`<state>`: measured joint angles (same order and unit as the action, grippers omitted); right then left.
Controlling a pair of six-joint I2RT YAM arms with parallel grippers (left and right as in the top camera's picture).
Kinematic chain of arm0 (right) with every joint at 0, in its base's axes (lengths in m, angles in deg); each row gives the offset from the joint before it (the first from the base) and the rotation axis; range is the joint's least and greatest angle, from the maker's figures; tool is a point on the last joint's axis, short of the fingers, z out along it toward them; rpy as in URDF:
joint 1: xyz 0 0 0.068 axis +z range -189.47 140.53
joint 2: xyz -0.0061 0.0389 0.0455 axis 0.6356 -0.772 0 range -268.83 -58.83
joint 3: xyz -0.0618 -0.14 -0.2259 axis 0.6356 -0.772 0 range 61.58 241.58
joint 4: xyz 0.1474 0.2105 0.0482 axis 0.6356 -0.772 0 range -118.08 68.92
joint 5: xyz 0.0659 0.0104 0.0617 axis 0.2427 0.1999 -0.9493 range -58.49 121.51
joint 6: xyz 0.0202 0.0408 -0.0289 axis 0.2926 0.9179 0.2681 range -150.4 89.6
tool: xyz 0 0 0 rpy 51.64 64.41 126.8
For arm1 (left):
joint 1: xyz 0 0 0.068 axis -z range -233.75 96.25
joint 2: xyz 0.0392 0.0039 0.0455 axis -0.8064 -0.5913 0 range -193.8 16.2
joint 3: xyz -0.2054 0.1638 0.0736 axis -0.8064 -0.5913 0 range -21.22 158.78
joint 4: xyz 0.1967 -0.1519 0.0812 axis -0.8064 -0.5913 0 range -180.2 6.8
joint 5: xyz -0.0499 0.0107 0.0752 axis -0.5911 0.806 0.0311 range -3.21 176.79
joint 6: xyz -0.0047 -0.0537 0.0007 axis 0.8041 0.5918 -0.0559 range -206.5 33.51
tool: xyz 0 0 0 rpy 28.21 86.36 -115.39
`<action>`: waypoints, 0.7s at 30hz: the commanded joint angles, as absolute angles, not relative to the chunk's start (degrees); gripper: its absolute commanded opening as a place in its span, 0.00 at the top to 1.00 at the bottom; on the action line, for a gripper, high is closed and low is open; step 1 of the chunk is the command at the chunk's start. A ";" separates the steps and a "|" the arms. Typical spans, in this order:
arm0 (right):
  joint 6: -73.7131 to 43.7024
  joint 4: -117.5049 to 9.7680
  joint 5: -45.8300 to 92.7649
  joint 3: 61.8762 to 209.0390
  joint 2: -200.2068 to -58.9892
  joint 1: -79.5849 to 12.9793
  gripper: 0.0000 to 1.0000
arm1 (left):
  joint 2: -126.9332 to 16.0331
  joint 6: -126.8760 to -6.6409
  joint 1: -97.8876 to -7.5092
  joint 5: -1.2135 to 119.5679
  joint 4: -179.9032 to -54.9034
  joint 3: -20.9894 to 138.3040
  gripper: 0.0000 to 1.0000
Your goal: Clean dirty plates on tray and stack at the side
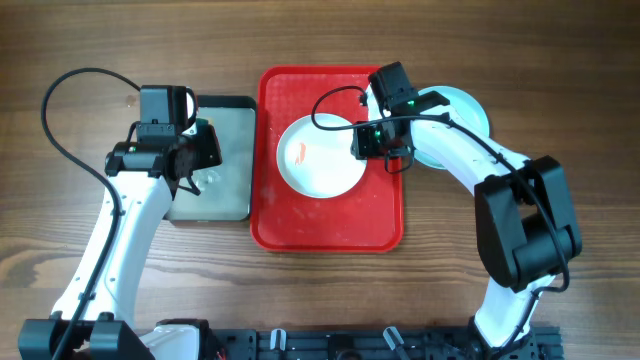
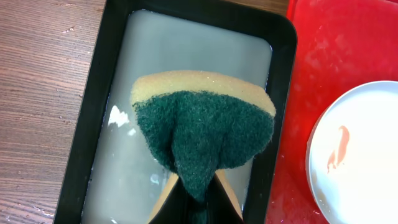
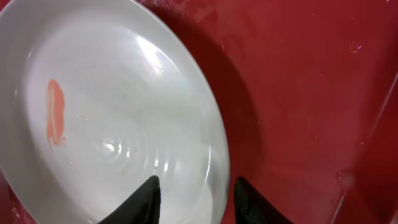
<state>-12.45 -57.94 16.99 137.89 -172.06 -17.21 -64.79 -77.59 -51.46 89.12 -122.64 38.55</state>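
A white plate (image 1: 320,160) with an orange-red smear lies in the middle of the red tray (image 1: 330,225). My right gripper (image 1: 368,140) is open, and its fingers (image 3: 196,193) straddle the right rim of the white plate (image 3: 112,124), one finger over the plate and one over the tray (image 3: 298,74). Light turquoise plates (image 1: 455,105) lie stacked on the table right of the tray, partly hidden by the right arm. My left gripper (image 2: 196,205) is shut on a green-and-yellow sponge (image 2: 205,124) above the dark tray. The plate (image 2: 360,155) shows at the right edge of the left wrist view.
A dark grey-black tray (image 1: 225,190) holding cloudy water (image 2: 186,56) stands against the left side of the red tray (image 2: 323,56). Bare wooden table (image 1: 560,80) surrounds both trays. A black cable loops over the table at the far left (image 1: 60,110).
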 commanded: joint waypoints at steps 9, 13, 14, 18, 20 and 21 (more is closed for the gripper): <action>-9.89 -58.01 19.94 136.65 -171.88 -16.77 0.66 | -63.85 -77.09 -51.64 89.86 -122.86 39.45 0.96; -7.71 -56.35 22.76 134.88 -172.14 -16.77 0.73 | -63.85 -77.09 -51.64 89.86 -122.83 39.42 0.96; -7.66 -55.87 22.56 134.38 -172.14 -16.77 0.75 | -63.85 -77.09 -51.64 89.86 -122.83 39.42 0.96; -7.62 -55.54 22.58 134.09 -172.14 -16.77 0.86 | -63.85 -77.09 -51.64 89.86 -122.79 39.45 0.96; -7.27 -55.34 22.58 134.09 -172.14 -16.77 0.89 | -63.85 -77.09 -51.64 89.86 -122.77 39.42 0.96; -7.27 -55.32 22.58 134.09 -172.14 -16.77 0.90 | -63.85 -77.09 -51.64 89.86 -122.77 39.42 0.96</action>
